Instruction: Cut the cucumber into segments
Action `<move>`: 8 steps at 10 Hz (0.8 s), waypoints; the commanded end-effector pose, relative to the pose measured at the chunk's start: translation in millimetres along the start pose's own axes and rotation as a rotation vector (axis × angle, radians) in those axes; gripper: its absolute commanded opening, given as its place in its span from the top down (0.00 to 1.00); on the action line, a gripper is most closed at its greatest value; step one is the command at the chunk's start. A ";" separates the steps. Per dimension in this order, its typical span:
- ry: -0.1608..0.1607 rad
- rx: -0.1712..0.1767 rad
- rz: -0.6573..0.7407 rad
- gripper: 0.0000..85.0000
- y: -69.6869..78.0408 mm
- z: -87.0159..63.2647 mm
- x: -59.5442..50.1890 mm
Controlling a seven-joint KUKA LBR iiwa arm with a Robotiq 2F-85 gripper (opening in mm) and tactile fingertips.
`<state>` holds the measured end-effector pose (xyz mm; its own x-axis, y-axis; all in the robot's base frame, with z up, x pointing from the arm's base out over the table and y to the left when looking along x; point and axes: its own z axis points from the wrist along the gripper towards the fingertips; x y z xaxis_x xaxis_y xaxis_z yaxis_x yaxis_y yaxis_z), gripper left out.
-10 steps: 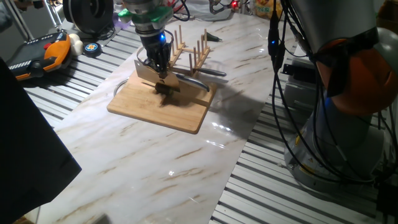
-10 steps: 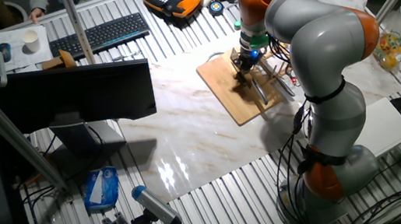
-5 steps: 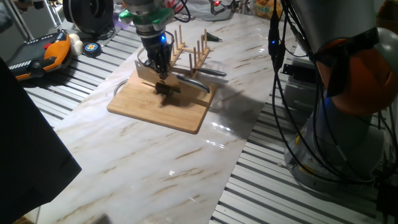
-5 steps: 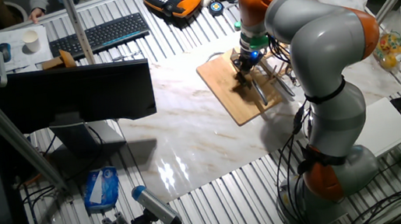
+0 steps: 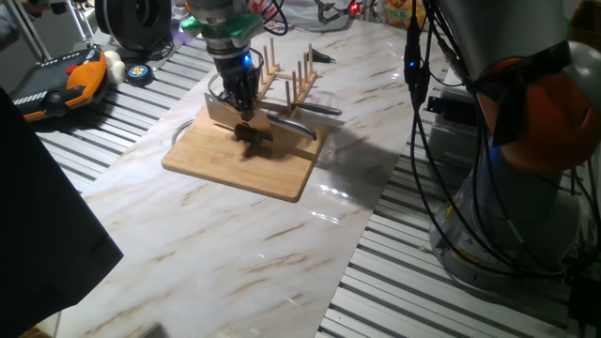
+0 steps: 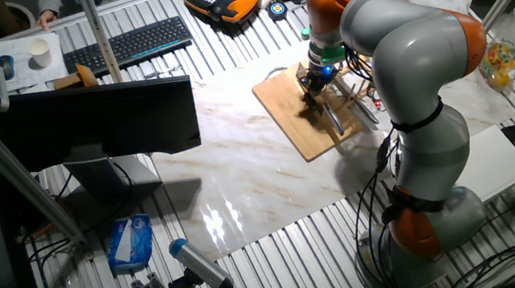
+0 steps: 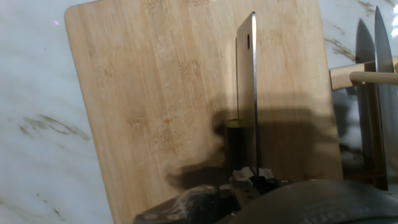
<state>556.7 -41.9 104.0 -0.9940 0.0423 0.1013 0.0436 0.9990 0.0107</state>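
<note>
A wooden board [image 5: 246, 161] lies on the marble table, also seen from above [image 7: 155, 93] and from the far side [image 6: 296, 118]. The cucumber [image 7: 234, 147], a short dark green stub, lies on the board [image 5: 252, 137]. My gripper [image 5: 242, 101] hangs right over it, shut on a knife. The knife blade [image 7: 250, 93] shows edge-on in the hand view, standing along the cucumber's right side and touching it. In the hand view the gripper [image 7: 252, 180] sits at the bottom edge. No cut segments show.
A wooden dowel rack [image 5: 286, 73] stands just behind the board, with metal utensils [image 5: 302, 116] beside it. One more blade hangs past the board's right edge. An orange pendant [image 5: 66, 80] lies far left; the arm's base [image 5: 526, 160] fills the right.
</note>
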 end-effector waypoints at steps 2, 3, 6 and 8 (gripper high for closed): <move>0.000 -0.001 0.000 0.99 -0.4 0.9 -0.3; 0.000 -0.001 0.001 0.99 -0.5 1.3 -0.6; -0.001 -0.002 0.001 0.99 -0.5 3.6 -2.2; -0.001 -0.002 0.001 0.99 -0.3 4.2 -2.5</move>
<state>558.9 -42.3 99.7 -0.9941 0.0439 0.0996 0.0453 0.9989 0.0121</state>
